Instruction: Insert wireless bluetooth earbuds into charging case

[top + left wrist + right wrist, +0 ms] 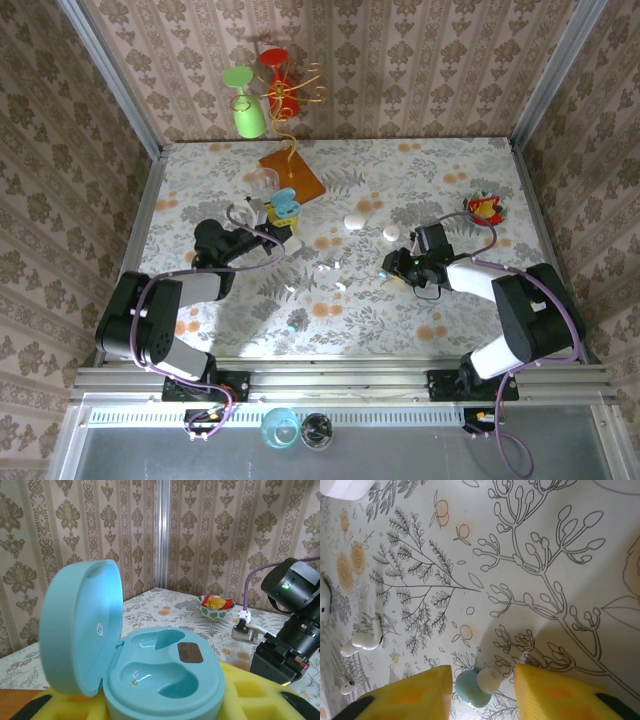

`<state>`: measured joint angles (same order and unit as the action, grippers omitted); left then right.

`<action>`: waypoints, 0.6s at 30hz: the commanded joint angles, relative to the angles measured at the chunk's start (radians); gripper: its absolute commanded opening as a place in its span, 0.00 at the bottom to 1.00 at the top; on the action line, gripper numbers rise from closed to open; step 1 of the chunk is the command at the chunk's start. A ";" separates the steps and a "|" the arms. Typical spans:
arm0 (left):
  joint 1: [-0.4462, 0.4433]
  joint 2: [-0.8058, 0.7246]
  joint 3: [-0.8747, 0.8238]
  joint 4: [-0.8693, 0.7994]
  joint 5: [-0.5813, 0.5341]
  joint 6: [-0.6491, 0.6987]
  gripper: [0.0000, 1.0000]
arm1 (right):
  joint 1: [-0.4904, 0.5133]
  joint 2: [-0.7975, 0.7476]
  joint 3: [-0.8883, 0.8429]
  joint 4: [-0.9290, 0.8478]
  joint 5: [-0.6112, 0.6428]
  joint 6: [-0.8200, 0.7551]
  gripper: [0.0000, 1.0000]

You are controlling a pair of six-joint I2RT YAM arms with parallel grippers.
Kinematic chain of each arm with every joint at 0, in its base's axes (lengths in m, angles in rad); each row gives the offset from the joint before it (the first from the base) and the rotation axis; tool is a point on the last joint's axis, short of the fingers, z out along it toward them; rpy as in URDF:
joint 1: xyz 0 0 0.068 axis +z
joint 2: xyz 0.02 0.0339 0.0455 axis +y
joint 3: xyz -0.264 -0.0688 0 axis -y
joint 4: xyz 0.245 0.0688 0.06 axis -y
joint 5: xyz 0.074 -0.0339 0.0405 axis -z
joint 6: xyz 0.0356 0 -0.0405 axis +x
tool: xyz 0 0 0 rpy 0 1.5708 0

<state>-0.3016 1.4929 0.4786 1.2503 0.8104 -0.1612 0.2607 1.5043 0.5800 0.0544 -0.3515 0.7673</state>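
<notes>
The left gripper (pixel 283 211), at about ten o'clock from the middle of the floral-patterned tabletop (pixel 440 170), has its jaws closed on a light blue, pebble-shaped plastic charging case (pixel 165 680), its yellow foam pads (pixel 260 690) pressing the base from both sides. The case's rounded lid (pixel 80 630) stands open at its nine o'clock side, and both moulded hollows inside are bare apart from tiny gold contacts and a dark brown patch. Over at roughly four o'clock, the right gripper (pixel 393 270) is down at the surface with its jaws partly apart, straddling a small teal earbud with a white tip (pixel 479 686). That piece lies on the tabletop close against one yellow pad (pixel 415 695), with a gap to the other. Tiny white plastic earbuds (pixel 365 640) lie loose nearby, at nine o'clock of those jaws in the wrist view. Two white pebble-shaped cases (pixel 355 222) sit just past the tabletop's middle, near one o'clock, and a small patterned bowl of red and yellow bits (pixel 485 208) rests out at two o'clock.
</notes>
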 commanded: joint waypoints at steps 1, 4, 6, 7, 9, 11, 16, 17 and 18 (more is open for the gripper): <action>-0.010 0.016 0.025 0.035 0.001 0.003 0.35 | 0.008 -0.018 -0.018 0.000 -0.037 0.028 0.44; -0.015 0.024 0.031 0.037 0.001 0.002 0.35 | 0.023 -0.016 -0.018 0.018 -0.057 0.048 0.44; -0.018 0.025 0.031 0.037 0.001 0.005 0.35 | 0.036 -0.012 -0.013 0.022 -0.063 0.049 0.45; -0.018 0.024 0.031 0.037 0.001 0.006 0.35 | 0.041 -0.008 -0.009 0.024 -0.070 0.047 0.44; -0.018 0.023 0.031 0.037 0.000 0.008 0.35 | 0.051 -0.006 -0.003 0.026 -0.070 0.051 0.44; -0.018 0.021 0.028 0.037 0.000 0.009 0.35 | 0.065 -0.002 0.000 0.029 -0.070 0.057 0.44; -0.018 0.019 0.021 0.036 -0.008 0.017 0.35 | 0.089 0.004 0.015 0.029 -0.082 0.065 0.44; -0.018 0.018 0.022 0.036 -0.008 0.016 0.35 | 0.091 0.000 0.016 0.030 -0.087 0.065 0.44; -0.019 0.021 0.022 0.037 -0.010 0.016 0.35 | 0.092 -0.006 0.015 0.029 -0.086 0.063 0.44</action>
<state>-0.3138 1.5085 0.4828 1.2503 0.8062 -0.1612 0.3454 1.5043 0.5785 0.0731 -0.4129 0.8165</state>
